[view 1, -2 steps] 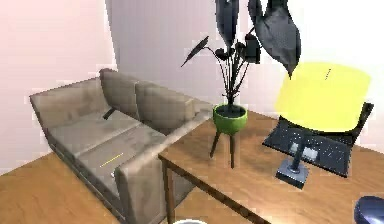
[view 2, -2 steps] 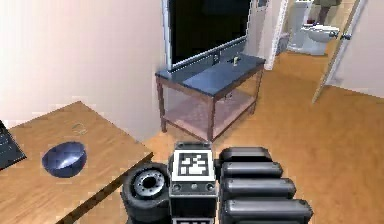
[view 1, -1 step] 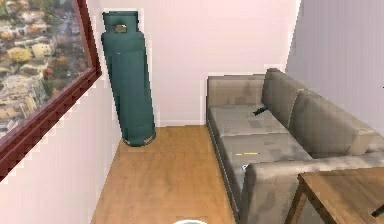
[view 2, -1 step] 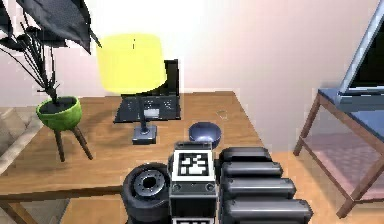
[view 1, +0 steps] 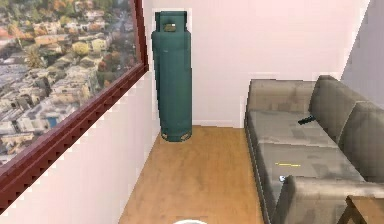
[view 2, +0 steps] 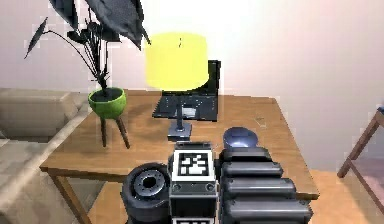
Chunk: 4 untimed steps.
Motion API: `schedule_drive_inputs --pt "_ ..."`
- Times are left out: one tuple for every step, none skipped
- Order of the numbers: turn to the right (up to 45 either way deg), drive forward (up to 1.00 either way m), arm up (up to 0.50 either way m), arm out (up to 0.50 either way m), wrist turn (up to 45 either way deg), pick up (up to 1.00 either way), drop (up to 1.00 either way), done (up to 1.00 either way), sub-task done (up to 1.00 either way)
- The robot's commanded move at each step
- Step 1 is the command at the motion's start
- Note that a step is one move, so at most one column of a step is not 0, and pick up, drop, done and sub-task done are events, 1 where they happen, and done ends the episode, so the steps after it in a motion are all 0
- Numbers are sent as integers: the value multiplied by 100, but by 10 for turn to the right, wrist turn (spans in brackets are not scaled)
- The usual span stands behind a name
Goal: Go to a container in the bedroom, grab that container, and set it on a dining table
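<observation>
- Here, the room has a light wooden plank floor [view 1: 195, 175], plain pale walls and a grey sofa [view 1: 300, 130] set against the wall at the forward view's right.
- Forward view: across the floor strip from the sofa runs a large window [view 1: 60, 70] in a dark red-brown frame, with an aerial city scene behind the glass.
- A tall dark-green gas cylinder [view 1: 172, 75] stands upright in the corner past the sofa's far end.
- On the sofa seat lie a small dark object [view 1: 307, 120] and a thin yellow stick [view 1: 288, 164]; what they are cannot be told.
- Arm side view: a brown wooden worktop [view 2: 268, 115] stands just beside the sofa, whose cushions appear at that view's left edge.
- Worktop load, counted outward from the sofa:
  - a dark-leaved plant [view 2: 107, 100] in a green pot on a tripod stand;
  - a lamp [view 2: 177, 60] with a yellow shade;
  - an open dark laptop [view 2: 200, 103] behind the lamp;
  - a small dark-blue bowl [view 2: 240, 135], farthest from the sofa.
- The bowl rests upright on the worktop. Whether it is the task's container cannot be told.
- The arm [view 2: 255, 185] is a dark ribbed block at the bottom edge; the hand [view 2: 148, 188] is the dark round body on its sofa-ward side. Its fingers cannot be made out, so neither their state nor any load can be told.
- Markings: a white square [view 2: 195, 165] between hand and arm carries a black block pattern, not letters.
</observation>
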Motion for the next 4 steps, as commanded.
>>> schedule_drive_inputs --pt "0 0 0 48 0 0 0 0 0" --pt "0 0 0 0 450 0 0 0 0" --pt "0 0 0 0 450 0 0 0 0" --pt "0 0 0 0 330 0 0 0 0"
